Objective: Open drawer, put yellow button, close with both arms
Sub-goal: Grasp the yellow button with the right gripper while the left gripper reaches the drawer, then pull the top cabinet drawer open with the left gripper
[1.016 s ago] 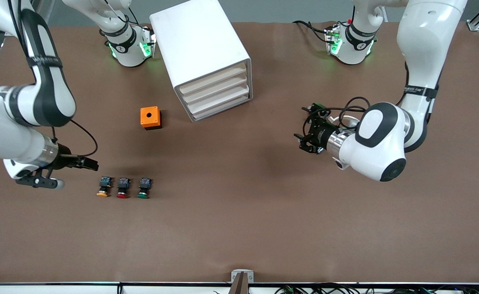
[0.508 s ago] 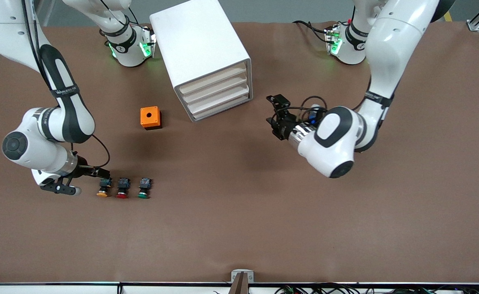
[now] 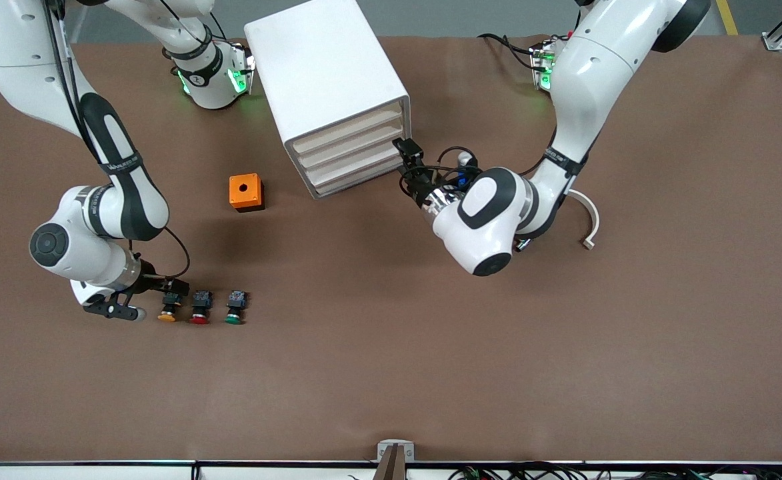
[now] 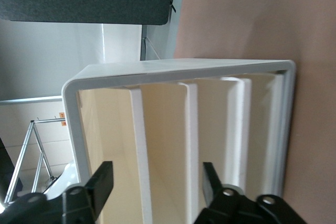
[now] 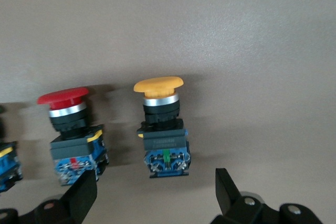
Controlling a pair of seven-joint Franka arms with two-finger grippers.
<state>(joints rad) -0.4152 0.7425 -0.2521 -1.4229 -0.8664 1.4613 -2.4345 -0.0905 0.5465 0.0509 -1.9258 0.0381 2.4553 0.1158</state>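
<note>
The white cabinet (image 3: pixel 327 73) stands near the robots' bases, with all four drawers shut. The top drawer (image 3: pixel 347 129) also shows in the left wrist view (image 4: pixel 107 124). My left gripper (image 3: pixel 405 165) is open and empty, just in front of the drawer fronts at the left arm's end of the cabinet; it also shows in the left wrist view (image 4: pixel 156 182). The yellow button (image 3: pixel 168 309) lies on the table in a row with two other buttons. My right gripper (image 3: pixel 172 288) is open, close to the yellow button's (image 5: pixel 160 124) bluish terminal end, with the fingers (image 5: pixel 227 188) apart from it.
A red button (image 3: pixel 200 308) and a green button (image 3: pixel 234 308) lie beside the yellow one, toward the left arm's end. An orange box (image 3: pixel 246 192) with a hole on top sits between the buttons and the cabinet. A white curved strip (image 3: pixel 589 220) lies by the left arm.
My left gripper has moved across the table up to the drawer fronts. My right gripper has moved in to the yellow button's terminal end. Both stay open.
</note>
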